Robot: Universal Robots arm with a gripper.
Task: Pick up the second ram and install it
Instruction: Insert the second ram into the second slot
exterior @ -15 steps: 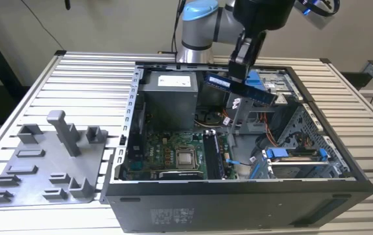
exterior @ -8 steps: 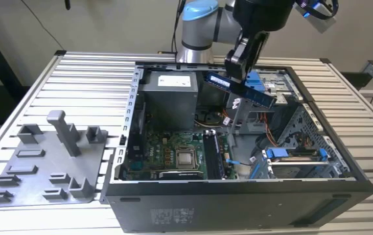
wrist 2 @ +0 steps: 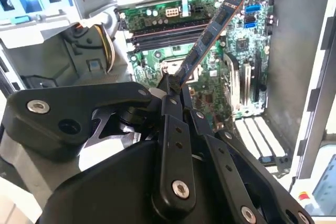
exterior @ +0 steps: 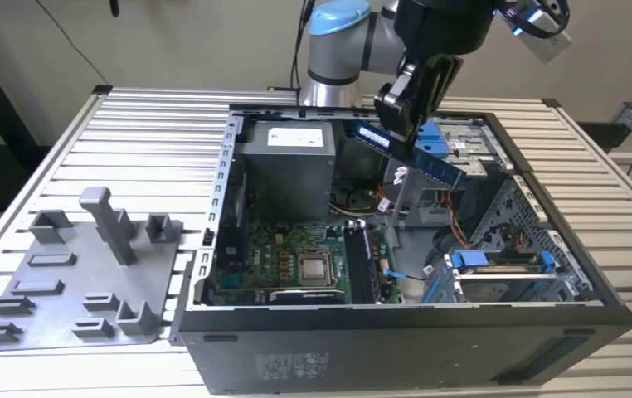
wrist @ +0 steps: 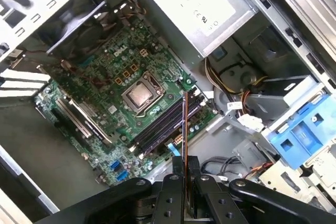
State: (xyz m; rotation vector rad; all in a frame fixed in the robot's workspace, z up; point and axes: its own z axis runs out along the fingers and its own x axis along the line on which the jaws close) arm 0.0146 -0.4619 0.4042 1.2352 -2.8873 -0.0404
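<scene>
My gripper (exterior: 401,124) hangs above the open computer case (exterior: 405,340), shut on the second ram (exterior: 418,157). The ram is a long dark blue-green stick that slants down toward the exterior view's right, well above the board. In the second wrist view the ram (wrist 2: 210,35) sticks out from my gripper (wrist 2: 172,85) over the green motherboard (wrist 2: 210,98). The first wrist view shows the ram (wrist: 185,124) edge-on, rising from my gripper (wrist: 185,163). It crosses the long black memory slots (wrist: 163,124) beside the bare processor (wrist: 140,95). I cannot tell whether any slot holds a stick.
A grey power supply (exterior: 289,166) fills the case's far corner. Blue drive brackets (exterior: 493,261) and loose cables (exterior: 366,203) lie on the exterior view's right. A grey fixture tray (exterior: 84,274) with upright pegs rests on the slatted table (exterior: 139,141) to the case's left.
</scene>
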